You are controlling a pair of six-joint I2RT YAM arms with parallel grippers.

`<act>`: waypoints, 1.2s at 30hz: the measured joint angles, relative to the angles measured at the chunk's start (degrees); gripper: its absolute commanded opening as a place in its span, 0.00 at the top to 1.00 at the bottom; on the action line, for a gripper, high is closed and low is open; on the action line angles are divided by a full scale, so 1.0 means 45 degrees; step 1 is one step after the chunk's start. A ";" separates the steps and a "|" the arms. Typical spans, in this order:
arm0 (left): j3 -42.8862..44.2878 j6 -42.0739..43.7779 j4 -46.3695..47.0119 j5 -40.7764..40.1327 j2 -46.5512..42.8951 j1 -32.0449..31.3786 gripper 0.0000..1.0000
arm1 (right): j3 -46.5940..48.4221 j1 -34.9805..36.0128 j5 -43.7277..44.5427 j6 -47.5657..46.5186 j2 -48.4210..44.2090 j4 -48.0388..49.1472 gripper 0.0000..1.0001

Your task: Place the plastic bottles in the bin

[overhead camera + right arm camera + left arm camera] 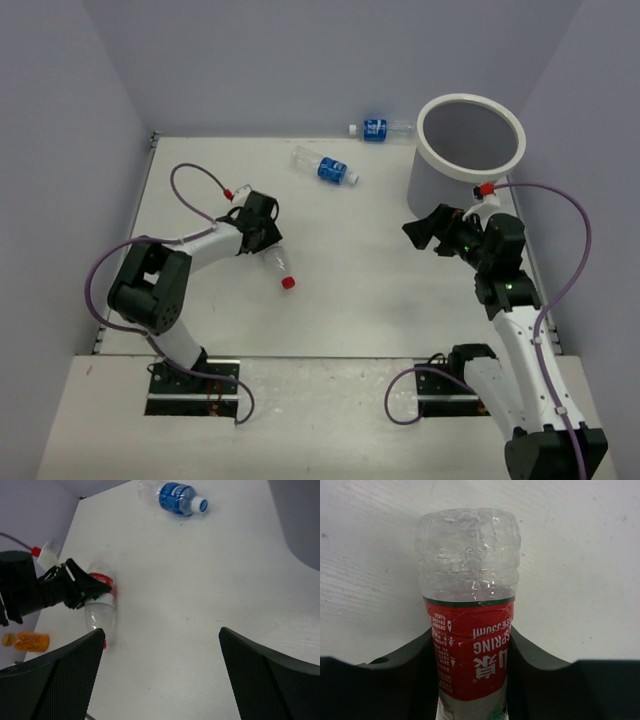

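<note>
My left gripper (pixel 264 240) is shut on a clear bottle with a red label (pixel 470 645), its fingers (pixel 535 680) pressing both sides of the label. The bottle's red cap (pixel 288 283) points toward the near edge, and the bottle (pixel 100 607) sits low over the table. A blue-labelled bottle (pixel 325 167) lies at mid-back, another (pixel 378 129) by the back wall. A short orange bottle (pixel 27 641) lies behind the left arm. The white bin (pixel 516 130) stands at the back right. My right gripper (pixel 428 228) hangs open and empty in front of it.
Grey walls close in the table on the left, back and right. Purple cables loop off both arms, the right one (pixel 580 250) arching beside the bin. In the right wrist view, bare white tabletop (pixel 165 630) lies between my right fingers (pixel 270 680).
</note>
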 measured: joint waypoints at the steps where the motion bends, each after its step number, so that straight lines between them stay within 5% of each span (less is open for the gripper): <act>1: -0.0008 0.0144 0.0002 0.0088 -0.0272 -0.0080 1.00 | 0.0000 0.0337 -0.0114 -0.0047 -0.0032 0.0079 0.01; 19: -0.0408 0.1383 0.2382 0.1427 -0.5539 -0.4142 1.00 | 0.0225 0.7504 -0.0212 -0.0642 0.3650 0.2470 0.01; 28: -0.1791 0.1379 0.4193 0.1729 -0.6888 -0.4656 1.00 | 0.0693 0.8650 -0.0432 0.0182 0.5247 0.5104 0.01; 32: -0.2231 0.1286 0.5091 0.1990 -0.7282 -0.4795 0.99 | 0.0738 0.8710 -0.0562 0.0864 0.5659 0.6260 0.12; 34: -0.2400 0.1247 0.5481 0.2154 -0.7389 -0.4824 0.92 | 0.0777 0.8759 -0.0572 0.1183 0.5823 0.6654 0.29; 35: -0.2451 0.1251 0.5650 0.2236 -0.7412 -0.4834 0.79 | 0.0800 0.8774 -0.0606 0.1353 0.5885 0.6802 0.36; 36: -0.2484 0.1268 0.5772 0.2277 -0.7435 -0.4835 0.49 | 0.0817 0.8802 -0.0620 0.1467 0.5917 0.6901 0.45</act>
